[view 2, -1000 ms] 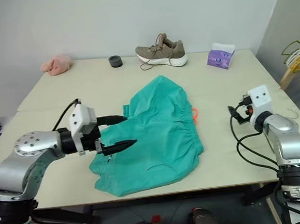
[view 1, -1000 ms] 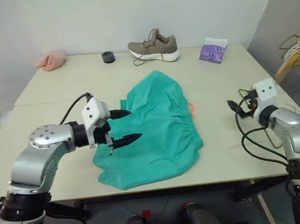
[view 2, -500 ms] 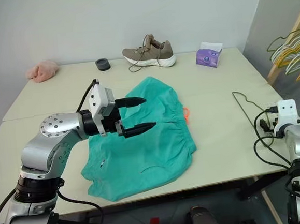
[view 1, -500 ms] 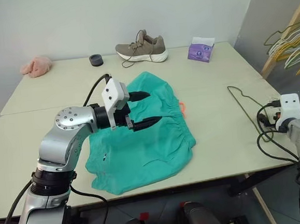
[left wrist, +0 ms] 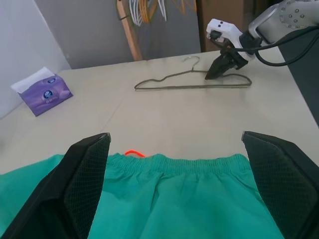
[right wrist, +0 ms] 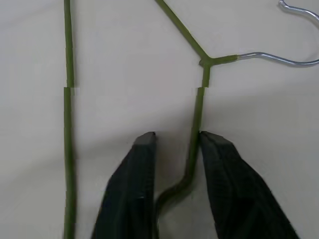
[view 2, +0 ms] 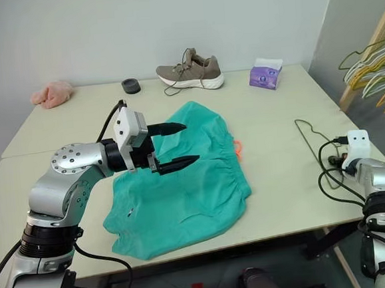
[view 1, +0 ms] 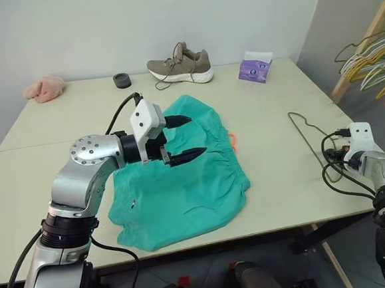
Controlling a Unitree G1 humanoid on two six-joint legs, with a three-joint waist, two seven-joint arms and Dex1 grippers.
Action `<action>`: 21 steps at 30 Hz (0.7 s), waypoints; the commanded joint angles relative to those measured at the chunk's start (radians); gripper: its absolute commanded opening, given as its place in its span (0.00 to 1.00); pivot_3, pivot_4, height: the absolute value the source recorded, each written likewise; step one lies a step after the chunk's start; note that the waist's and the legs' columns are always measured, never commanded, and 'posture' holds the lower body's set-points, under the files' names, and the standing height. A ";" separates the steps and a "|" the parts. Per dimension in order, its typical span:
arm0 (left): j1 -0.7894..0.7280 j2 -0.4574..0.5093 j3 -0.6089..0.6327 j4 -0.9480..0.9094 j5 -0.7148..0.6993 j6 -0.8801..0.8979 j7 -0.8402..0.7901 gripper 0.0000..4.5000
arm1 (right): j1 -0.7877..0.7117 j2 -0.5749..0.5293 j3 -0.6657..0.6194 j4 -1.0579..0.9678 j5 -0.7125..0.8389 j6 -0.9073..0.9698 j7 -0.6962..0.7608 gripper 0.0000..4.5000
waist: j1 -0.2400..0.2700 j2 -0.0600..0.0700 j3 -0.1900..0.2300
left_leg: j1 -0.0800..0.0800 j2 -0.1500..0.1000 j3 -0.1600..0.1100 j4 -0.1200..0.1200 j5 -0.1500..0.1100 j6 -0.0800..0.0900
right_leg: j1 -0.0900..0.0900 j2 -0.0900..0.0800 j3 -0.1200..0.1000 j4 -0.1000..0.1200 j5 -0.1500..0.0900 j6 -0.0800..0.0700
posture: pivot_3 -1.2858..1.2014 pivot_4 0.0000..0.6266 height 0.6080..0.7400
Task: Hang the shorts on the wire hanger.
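Observation:
The teal-green shorts [view 1: 182,185] lie flat in the middle of the table [view 1: 276,184], waistband and orange drawstring [view 1: 231,139] toward the right. My left gripper [view 1: 197,134] hovers open above the shorts, fingers pointing right, nothing between them. The olive-green wire hanger [view 1: 305,138] lies flat near the table's right edge. My right gripper [right wrist: 177,137] is down on the hanger [right wrist: 199,104]. Its fingers are closing in on the wire of one sloping arm, just below the neck of the hook. The left wrist view shows the right gripper [left wrist: 213,74] touching the hanger [left wrist: 194,85].
Along the far edge stand a beige shoe [view 1: 179,61], a purple tissue pack [view 1: 255,67], a small black round object [view 1: 122,79] and a pink cloth lump [view 1: 43,89]. A wooden rack with bunched hangers [view 1: 373,63] stands off the right side.
The view has swung to the right. My right gripper has dropped onto the hanger and is closing on its wire. The left gripper has risen slightly above the shorts and stayed open.

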 commanded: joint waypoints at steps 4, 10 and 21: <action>-0.002 0.029 0.040 0.022 0.013 -0.031 0.002 1.00 | 0.004 0.037 -0.014 -0.001 0.013 0.034 -0.056 0.00 | -0.001 0.000 -0.001 | 0.000 0.000 -0.001 -0.001 0.000 0.000 | 0.002 0.000 0.001 -0.004 0.000 0.001 | 0.46 0.16 1.00; -0.024 0.028 0.090 0.125 0.054 -0.051 0.080 1.00 | 0.006 0.029 0.076 -0.197 -0.026 -0.088 0.006 0.00 | -0.010 0.004 0.002 | 0.000 0.000 -0.002 -0.006 0.000 0.000 | 0.002 0.000 0.004 -0.009 0.002 0.003 | 0.46 0.16 1.00; -0.104 0.097 0.207 0.299 -0.046 0.078 0.024 1.00 | 0.035 -0.054 0.354 -0.642 -0.145 -0.522 0.296 0.00 | -0.002 0.016 0.010 | -0.007 0.000 0.001 -0.009 0.000 0.000 | -0.006 0.000 0.004 -0.012 0.000 0.006 | 0.46 0.16 1.00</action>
